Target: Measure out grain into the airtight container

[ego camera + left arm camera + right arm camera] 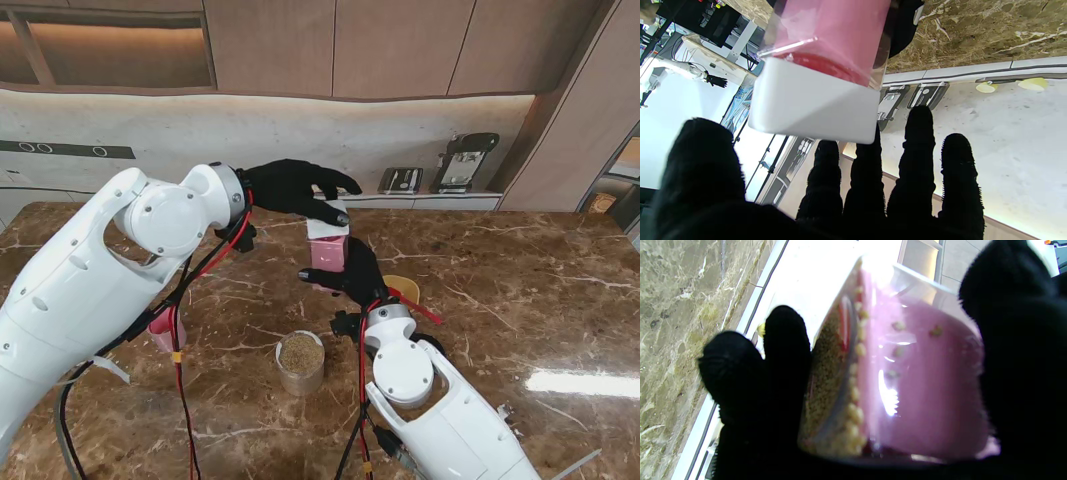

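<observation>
An airtight container with a pink body (328, 253) and a white lid (326, 228) is held up off the table at its middle. My right hand (352, 277) is shut on the container's lower part. In the right wrist view the pink container (923, 390) sits between my black fingers (783, 356), and yellowish grain (826, 373) lies against its wall. My left hand (298, 188) hovers over the lid with its fingers straight and apart. One fingertip (341, 216) is at the lid's edge. In the left wrist view the white lid (813, 100) lies just past the extended fingers (913, 173).
A round clear cup of grain (300, 360) stands on the marble table (500, 290) nearer to me than the container. A yellow bowl (404, 288) shows beside my right hand. A pink object (162, 330) peeks from behind my left arm. A wall ledge (430, 198) runs behind the table.
</observation>
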`<action>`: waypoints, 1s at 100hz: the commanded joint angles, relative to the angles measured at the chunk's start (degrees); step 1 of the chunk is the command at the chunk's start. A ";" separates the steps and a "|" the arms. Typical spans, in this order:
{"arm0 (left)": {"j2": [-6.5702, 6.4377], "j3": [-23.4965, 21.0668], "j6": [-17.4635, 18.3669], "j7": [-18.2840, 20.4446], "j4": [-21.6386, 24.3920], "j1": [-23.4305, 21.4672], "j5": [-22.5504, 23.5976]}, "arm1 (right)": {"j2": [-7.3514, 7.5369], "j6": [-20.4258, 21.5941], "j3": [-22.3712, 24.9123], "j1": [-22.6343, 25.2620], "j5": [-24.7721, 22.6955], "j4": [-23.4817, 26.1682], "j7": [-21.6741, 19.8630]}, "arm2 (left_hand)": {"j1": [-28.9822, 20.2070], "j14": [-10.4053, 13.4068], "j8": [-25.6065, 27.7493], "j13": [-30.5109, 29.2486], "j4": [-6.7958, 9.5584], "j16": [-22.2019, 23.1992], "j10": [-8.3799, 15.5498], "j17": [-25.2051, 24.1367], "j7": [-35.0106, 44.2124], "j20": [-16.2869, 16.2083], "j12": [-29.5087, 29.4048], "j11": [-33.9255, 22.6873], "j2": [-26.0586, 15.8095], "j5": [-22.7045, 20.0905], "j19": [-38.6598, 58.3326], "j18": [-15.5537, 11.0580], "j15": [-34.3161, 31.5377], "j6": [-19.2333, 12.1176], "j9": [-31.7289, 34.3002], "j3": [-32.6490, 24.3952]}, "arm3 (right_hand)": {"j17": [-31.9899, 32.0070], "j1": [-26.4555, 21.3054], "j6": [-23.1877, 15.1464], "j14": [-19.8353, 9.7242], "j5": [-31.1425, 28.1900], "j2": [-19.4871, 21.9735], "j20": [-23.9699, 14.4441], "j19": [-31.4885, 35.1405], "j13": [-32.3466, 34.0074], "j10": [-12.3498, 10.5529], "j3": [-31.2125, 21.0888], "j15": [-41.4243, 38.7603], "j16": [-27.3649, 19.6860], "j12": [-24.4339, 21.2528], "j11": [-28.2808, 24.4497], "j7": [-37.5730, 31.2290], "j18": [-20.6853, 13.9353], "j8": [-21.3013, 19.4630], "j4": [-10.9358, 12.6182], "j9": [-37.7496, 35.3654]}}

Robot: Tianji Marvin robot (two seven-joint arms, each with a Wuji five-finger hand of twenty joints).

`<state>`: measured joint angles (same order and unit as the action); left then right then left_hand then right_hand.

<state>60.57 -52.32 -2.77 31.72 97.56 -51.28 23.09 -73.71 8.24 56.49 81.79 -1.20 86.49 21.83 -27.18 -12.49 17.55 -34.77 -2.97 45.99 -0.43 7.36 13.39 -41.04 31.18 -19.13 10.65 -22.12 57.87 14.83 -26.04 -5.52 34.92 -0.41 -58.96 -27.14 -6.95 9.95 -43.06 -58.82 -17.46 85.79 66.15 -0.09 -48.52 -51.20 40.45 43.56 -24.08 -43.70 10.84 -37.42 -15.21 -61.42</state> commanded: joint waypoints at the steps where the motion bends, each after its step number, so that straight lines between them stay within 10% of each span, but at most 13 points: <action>1: -0.36 -0.92 0.13 -0.16 0.50 -0.53 -0.57 | -0.15 -0.08 0.17 0.10 0.39 0.27 -0.84 | 2.56 0.68 -0.74 3.19 1.89 -1.88 0.82 -1.62 -2.03 -0.85 -4.09 4.33 -2.50 1.98 -1.95 1.39 3.10 -1.83 -4.47 1.47 | 0.19 -10.97 -10.21 -8.13 -7.02 13.59 -0.93 1.98 4.81 -4.62 -16.53 -2.80 0.44 3.91 -10.77 -10.31 -5.77 -1.20 -0.19 -9.08; 14: -0.71 -3.34 0.11 1.00 1.35 -1.78 -2.99 | -0.02 -0.36 0.37 0.26 0.35 0.49 -1.15 | -3.21 2.17 -0.80 7.85 4.29 -6.33 1.41 -5.34 -3.66 -0.65 -9.83 7.93 -4.90 0.66 -7.92 3.19 8.83 -0.50 -9.62 -0.43 | 0.21 -10.96 -10.12 -8.07 -7.04 13.62 -0.90 1.96 4.86 -4.57 -16.53 -2.80 0.42 3.91 -10.77 -10.31 -5.73 -1.18 -0.18 -9.07; 18: -0.78 -4.13 0.01 1.28 1.52 -2.27 -3.98 | 0.02 -0.40 0.45 0.31 0.26 0.54 -1.22 | -4.59 2.43 -0.73 8.78 9.81 -8.27 1.44 -6.04 -3.85 -1.12 -10.81 8.58 -4.88 -0.74 -10.20 3.72 10.43 0.26 -9.78 -8.04 | 0.22 -10.94 -10.17 -8.12 -7.04 13.64 -0.88 1.93 4.88 -4.66 -16.52 -2.80 0.41 3.92 -10.79 -10.30 -5.69 -1.17 -0.19 -9.10; 24: -0.65 -5.18 -0.20 0.86 1.64 -3.17 -5.61 | 0.07 -0.43 0.56 0.35 0.21 0.61 -1.28 | 5.34 2.40 -0.50 9.41 19.88 -11.00 1.43 -6.86 -3.28 -0.88 -11.81 9.56 -1.95 -3.37 -13.08 4.81 12.63 0.42 -8.96 -38.60 | 0.17 -10.94 -10.19 -8.12 -7.04 13.60 -0.86 1.92 4.92 -4.50 -16.51 -2.82 0.41 3.92 -10.80 -10.30 -5.66 -1.16 -0.19 -9.12; 36: -0.63 -6.37 -1.49 0.83 2.21 -4.07 -7.26 | 0.07 -0.57 0.63 0.32 0.10 0.65 -1.26 | 3.79 3.83 -0.71 10.19 18.23 -13.87 2.66 -7.82 -2.66 0.07 -13.09 10.60 9.13 -5.20 -16.06 5.00 14.75 0.38 -8.57 -70.23 | 0.09 -10.95 -10.22 -8.19 -7.09 13.58 -0.83 1.92 4.96 -4.50 -16.55 -2.86 0.41 3.92 -10.81 -10.32 -5.67 -1.17 -0.18 -9.15; 40: -0.84 -6.53 -1.76 1.75 2.42 -4.00 -7.47 | 0.06 -0.61 0.62 0.31 0.12 0.68 -1.22 | 0.77 4.49 -0.75 10.56 15.23 -14.78 3.35 -8.26 -2.39 0.24 -13.57 10.75 13.00 -5.14 -17.14 4.79 15.17 -0.34 -8.96 -75.39 | 0.09 -10.96 -10.22 -8.17 -7.09 13.60 -0.81 1.92 4.96 -4.52 -16.56 -2.86 0.41 3.91 -10.80 -10.32 -5.67 -1.17 -0.17 -9.14; 47: -1.13 -6.51 -2.38 3.24 2.69 -3.80 -8.07 | 0.08 -0.63 0.58 0.25 0.07 0.67 -1.28 | -6.67 5.44 -0.92 11.50 3.40 -15.51 4.55 -8.97 -2.10 0.22 -14.13 10.91 19.86 -3.37 -19.16 4.31 15.75 -3.02 -10.81 -81.30 | 0.07 -10.90 -10.19 -8.10 -7.10 13.59 -0.80 1.94 4.98 -4.58 -16.54 -2.88 0.41 3.93 -10.82 -10.33 -5.67 -1.17 -0.19 -9.17; 75: -1.90 -4.01 -0.89 7.76 1.54 -1.44 -10.62 | 0.13 -0.83 0.29 0.06 -0.16 0.63 -1.57 | -13.58 7.20 -3.14 15.25 -2.49 -17.10 6.64 -10.57 -4.35 0.47 -15.37 11.20 18.06 3.52 -24.16 2.93 17.45 -7.27 -18.05 -72.39 | 0.07 -10.88 -10.19 -8.23 -7.07 13.61 -0.72 1.97 4.98 -4.60 -16.59 -2.87 0.39 3.92 -10.81 -10.31 -5.69 -1.15 -0.20 -9.15; 100: -1.78 -1.97 -1.27 8.75 0.57 0.21 -12.97 | 0.27 -0.87 0.11 -0.09 -0.78 0.54 -1.90 | -11.15 5.74 -2.74 11.15 -3.61 -15.13 6.94 -9.44 -2.55 -0.74 -16.33 10.11 14.41 -0.31 -24.41 3.33 14.82 -4.72 -12.48 -66.32 | 0.07 -10.82 -10.27 -8.17 -7.12 13.59 -0.67 1.99 4.97 -4.65 -16.60 -2.87 0.38 3.91 -10.80 -10.31 -5.69 -1.16 -0.21 -9.15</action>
<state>58.50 -54.78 -3.71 39.70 98.22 -51.59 10.63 -73.26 7.69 56.85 81.63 -1.89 86.94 21.02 -40.17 -7.56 14.83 -21.90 -3.96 29.49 4.51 -2.27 10.00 -41.09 15.46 -7.68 28.52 -21.21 34.39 18.25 -9.83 -10.61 19.97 -72.18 -58.96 -26.64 -6.95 9.95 -43.06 -58.21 -17.46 85.79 66.15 -0.08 -48.52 -51.20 40.45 43.56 -24.08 -43.76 10.84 -37.42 -15.21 -61.42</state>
